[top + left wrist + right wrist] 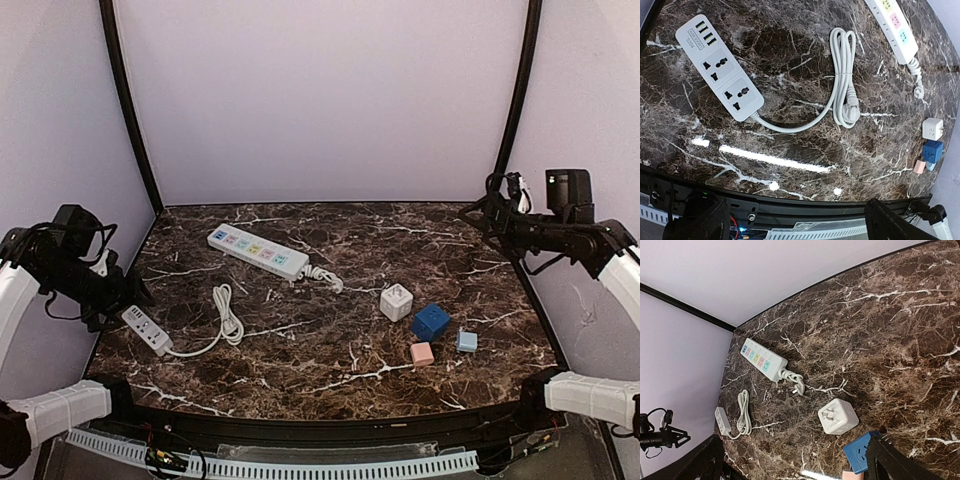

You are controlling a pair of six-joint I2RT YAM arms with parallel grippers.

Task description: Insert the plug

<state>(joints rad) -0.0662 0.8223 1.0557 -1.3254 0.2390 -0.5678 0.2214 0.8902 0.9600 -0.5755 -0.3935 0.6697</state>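
plug: white, on the end of a white cord, lying flat and unplugged on the marble table in the left half, towards the near edge. the cord is folded into a long loose hank and runs back in a curve to the small power strip. small power strip: white, two universal sockets and a row of usb ports, at the left edge of the table, sockets free; the plug lies near it but apart. left gripper: hangs over the left edge just above the small power strip; in the left wrist view its dark fingers stand at opposite sides of the frame, jaws wide, nothing between them. long power strip: white, pastel-coloured sockets, set aslant at the back left, its own cord bundled at its right end. white cube adapter: right of centre, prongs on its upper face in the right wrist view. blue cube: just beside the adapter, on its near right. pink cube and light blue cube: small, near the blue cube, towards the near edge. right gripper: raised over the back right corner, well apart from all items; fingers spread wide, holding nothing.
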